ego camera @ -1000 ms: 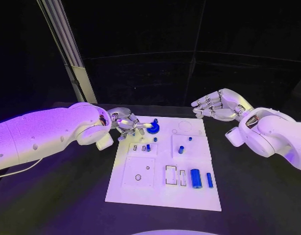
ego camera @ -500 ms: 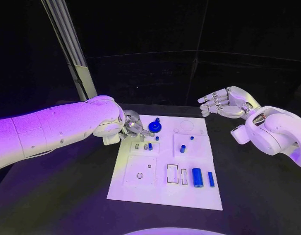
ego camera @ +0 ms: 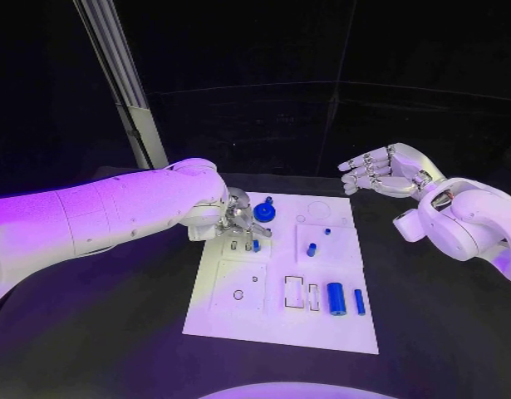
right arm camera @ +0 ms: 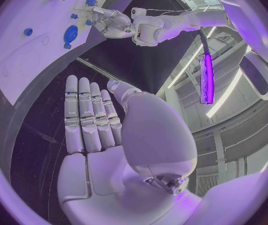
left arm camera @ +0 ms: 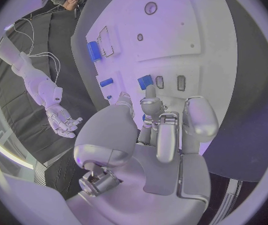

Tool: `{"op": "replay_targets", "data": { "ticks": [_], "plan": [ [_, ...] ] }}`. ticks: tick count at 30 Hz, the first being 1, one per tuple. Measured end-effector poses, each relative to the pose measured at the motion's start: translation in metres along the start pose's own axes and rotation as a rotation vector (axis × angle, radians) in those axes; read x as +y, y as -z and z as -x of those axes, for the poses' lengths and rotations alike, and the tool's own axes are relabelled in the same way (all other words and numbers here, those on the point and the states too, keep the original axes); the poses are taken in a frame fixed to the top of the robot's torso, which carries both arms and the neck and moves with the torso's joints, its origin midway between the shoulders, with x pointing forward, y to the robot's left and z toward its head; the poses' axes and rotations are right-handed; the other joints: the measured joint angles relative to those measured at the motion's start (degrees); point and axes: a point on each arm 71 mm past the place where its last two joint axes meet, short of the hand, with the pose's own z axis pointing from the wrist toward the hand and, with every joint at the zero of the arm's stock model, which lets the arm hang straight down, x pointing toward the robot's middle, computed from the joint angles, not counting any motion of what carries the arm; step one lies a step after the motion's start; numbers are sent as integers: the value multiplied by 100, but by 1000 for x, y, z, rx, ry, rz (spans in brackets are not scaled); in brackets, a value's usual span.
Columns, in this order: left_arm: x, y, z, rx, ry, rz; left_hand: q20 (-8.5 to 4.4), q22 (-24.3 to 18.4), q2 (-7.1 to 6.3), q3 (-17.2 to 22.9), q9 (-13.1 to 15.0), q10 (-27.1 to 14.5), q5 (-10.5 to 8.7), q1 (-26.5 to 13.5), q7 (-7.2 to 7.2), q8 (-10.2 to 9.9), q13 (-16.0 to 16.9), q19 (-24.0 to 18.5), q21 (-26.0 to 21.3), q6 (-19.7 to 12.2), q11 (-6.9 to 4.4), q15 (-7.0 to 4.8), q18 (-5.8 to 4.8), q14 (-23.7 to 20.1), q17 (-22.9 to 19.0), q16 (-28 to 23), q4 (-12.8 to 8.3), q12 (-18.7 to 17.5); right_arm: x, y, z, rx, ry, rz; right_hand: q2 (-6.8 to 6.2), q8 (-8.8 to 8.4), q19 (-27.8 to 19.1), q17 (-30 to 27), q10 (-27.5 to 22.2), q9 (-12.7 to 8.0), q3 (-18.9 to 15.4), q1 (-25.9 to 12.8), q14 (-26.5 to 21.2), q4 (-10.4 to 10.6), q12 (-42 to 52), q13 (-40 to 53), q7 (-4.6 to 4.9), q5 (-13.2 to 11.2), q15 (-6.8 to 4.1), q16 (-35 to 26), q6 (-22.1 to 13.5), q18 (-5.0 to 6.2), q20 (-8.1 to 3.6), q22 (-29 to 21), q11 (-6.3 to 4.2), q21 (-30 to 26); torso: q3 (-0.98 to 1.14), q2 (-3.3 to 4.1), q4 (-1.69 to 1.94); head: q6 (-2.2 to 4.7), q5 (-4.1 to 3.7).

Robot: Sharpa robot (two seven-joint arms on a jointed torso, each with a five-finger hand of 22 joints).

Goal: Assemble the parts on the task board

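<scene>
Over the task board [ego camera: 282, 320], left hand [ego camera: 241, 221] fingers curled among blue parts [ego camera: 336, 296], grip unclear; right hand [ego camera: 382, 171] partly open, empty

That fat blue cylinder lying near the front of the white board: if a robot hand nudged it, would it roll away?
Probably. The blue cylinder lies on its side on the flat task board, so a sideways push would likely roll it. It looks smooth and rigid, possibly slippery to pinch. The thinner blue rod beside it might stop it.

matt white task board [ego camera: 282, 320], glossy blue parts [ego camera: 336, 295]
</scene>
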Motion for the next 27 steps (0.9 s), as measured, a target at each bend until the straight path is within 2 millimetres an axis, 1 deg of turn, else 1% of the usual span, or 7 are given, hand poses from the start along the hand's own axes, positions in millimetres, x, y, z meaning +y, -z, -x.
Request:
{"op": "replay_targets", "data": {
  "ticks": [1, 5, 7, 11, 13, 16, 27],
  "plan": [
    [-1, -1, 0, 5, -5, 2, 0, 0, 0, -6, 0, 0, 0, 0, 0, 0, 0, 0, 0, 0, 0, 0, 0, 0, 0, 0, 6, 0, 0, 0, 0, -1, 0, -1, -28, 0, 0, -7, 0, 0, 0, -28, 0, 0, 0, 0, 12, 20, 0, -19, -12, 0, 0, -6, 0, 0, 0, 0, 0, -2, 0],
    [-3, -3, -1, 20, -19, 11, 0, 13, 0, -16, 16, 0, 0, 0, 20, 0, 9, 0, 0, -21, 0, 0, 0, 0, 0, 28, -4, 0, -1, -1, 0, -1, 0, -3, -27, 0, 0, -17, -20, 0, 15, -27, -22, -15, 0, 1, 12, 22, 22, -19, -12, 0, 0, -21, 20, -36, -4, 1, 2, -14, -8],
    [-3, -4, -1, 27, -24, 17, 0, 25, 27, -22, 25, 0, 0, 27, 20, 23, 16, 0, 0, -21, 0, 0, 0, 0, 0, 28, -11, 0, -1, -1, 0, -1, -1, -4, -9, 0, 0, -17, -43, 0, 15, -45, -22, -15, 0, 0, 32, 30, 22, -41, -32, 0, 0, -23, -3, -36, -4, 2, 2, -24, -8],
    [-3, -5, -1, 39, -34, 27, 0, 36, 60, -22, 58, 0, 0, 60, 21, 61, 19, 0, 22, -63, 0, 0, 0, 0, 0, 28, -11, 21, -1, -1, 0, -1, -1, -5, -26, 0, 0, -25, -62, 0, 14, -73, -22, -15, 0, 1, 15, 53, 22, -41, -48, 0, 0, -30, 18, -59, -7, 4, 3, -36, -13],
    [-4, -6, -1, 45, -39, 32, 0, 40, 113, -22, 83, 0, 0, 113, 21, 62, 31, 0, 22, -63, 0, 0, 0, 0, -1, 28, -11, 25, -1, -2, 0, -1, -1, -6, -26, 0, 0, -29, -62, 0, 29, -73, -22, -30, 0, 1, 15, 53, 22, -58, -49, 0, 0, -38, 18, -59, -7, 4, 4, -39, -13],
    [-5, -7, -1, 52, -45, 36, 0, 58, 113, -22, 100, 0, 0, 113, 21, 86, 31, 0, 22, -103, 0, 0, 0, 0, -1, 28, -11, 25, -1, -2, -1, 0, -2, -6, -27, 0, 21, -30, -62, 1, 29, -73, -22, -30, 0, 1, 36, 53, 22, -67, -69, 0, 21, -43, 19, -59, -8, 4, 4, -42, -14],
    [-8, -10, -1, 63, -57, 48, 1, 106, 136, 19, 174, 0, 0, 290, 20, 150, 65, -1, 69, -144, 1, 1, 0, 0, -1, 28, -51, 51, -2, -4, -2, 6, -5, -8, -27, 0, 21, -37, -82, 0, 29, -73, -42, -30, 0, 1, 36, 53, 42, -67, -69, 0, 21, -51, 39, -85, -8, 5, 5, -68, -27]
  ]
}}
